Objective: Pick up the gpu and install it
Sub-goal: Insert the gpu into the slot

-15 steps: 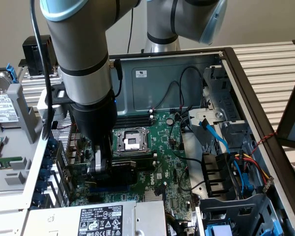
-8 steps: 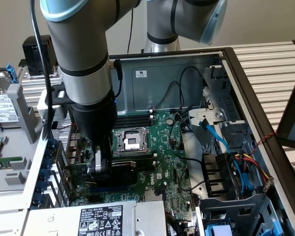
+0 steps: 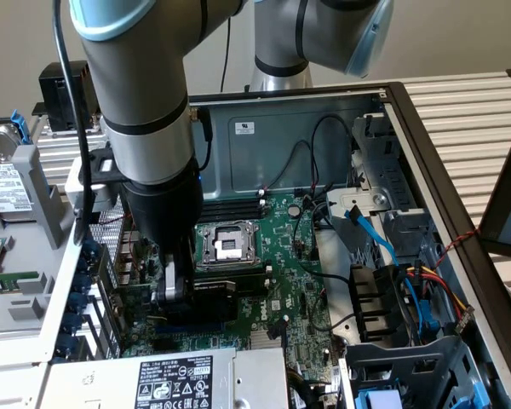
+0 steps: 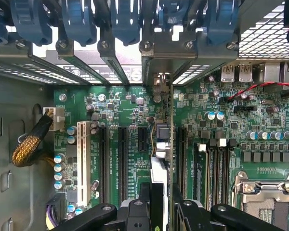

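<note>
While the tool (image 3: 172, 285) reaches down into the open computer case (image 3: 264, 119), its jaws stand partly closed and clamp the gpu (image 3: 215, 296) by its upper edge; the card hangs on edge, low over the motherboard (image 3: 281, 256) and beside the processor socket (image 3: 226, 244); whether its connector edge touches the board cannot be told. In the wrist view the gpu (image 4: 161, 144) appears edge-on, running from the tool (image 4: 160, 211) toward the rear wall of the case, its silver bracket near the opening below the blue retaining clips (image 4: 125, 19); it lies between a short black slot (image 4: 143, 139) and a long black slot (image 4: 180, 159), and whether a slot sits directly beneath it is hidden. Probable hazards: a connector edge offset from its slot would bear on bare board and small components; a slight tilt in the grip would seat one end first and jam; the bracket could catch on the rear-wall frame; a narrow hold could let the card slip under insertion force.
</note>
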Controlling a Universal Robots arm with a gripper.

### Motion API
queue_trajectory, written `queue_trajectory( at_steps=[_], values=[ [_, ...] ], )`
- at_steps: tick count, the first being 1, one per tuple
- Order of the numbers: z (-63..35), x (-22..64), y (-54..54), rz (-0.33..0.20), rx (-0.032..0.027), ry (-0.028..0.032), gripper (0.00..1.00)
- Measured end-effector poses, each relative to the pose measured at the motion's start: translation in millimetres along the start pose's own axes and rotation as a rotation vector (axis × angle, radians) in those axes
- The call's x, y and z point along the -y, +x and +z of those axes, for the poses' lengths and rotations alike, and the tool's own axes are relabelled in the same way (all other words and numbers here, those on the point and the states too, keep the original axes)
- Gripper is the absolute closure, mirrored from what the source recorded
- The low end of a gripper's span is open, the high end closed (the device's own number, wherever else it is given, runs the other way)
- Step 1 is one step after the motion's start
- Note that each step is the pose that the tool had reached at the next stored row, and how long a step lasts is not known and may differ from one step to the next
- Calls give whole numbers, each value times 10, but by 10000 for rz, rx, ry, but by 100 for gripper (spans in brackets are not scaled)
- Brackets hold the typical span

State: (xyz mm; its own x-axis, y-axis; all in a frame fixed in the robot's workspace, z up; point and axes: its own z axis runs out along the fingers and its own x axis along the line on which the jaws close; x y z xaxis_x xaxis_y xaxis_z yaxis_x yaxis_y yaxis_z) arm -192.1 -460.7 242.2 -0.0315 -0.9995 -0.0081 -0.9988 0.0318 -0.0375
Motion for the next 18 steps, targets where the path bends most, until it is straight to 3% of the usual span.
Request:
queue_trajectory(
  at_steps=[15,18],
  values=[
    [1,-31,-8,-3,-1,8,73],
    [2,-46,-8,-4,-19,37,73]
  ],
)
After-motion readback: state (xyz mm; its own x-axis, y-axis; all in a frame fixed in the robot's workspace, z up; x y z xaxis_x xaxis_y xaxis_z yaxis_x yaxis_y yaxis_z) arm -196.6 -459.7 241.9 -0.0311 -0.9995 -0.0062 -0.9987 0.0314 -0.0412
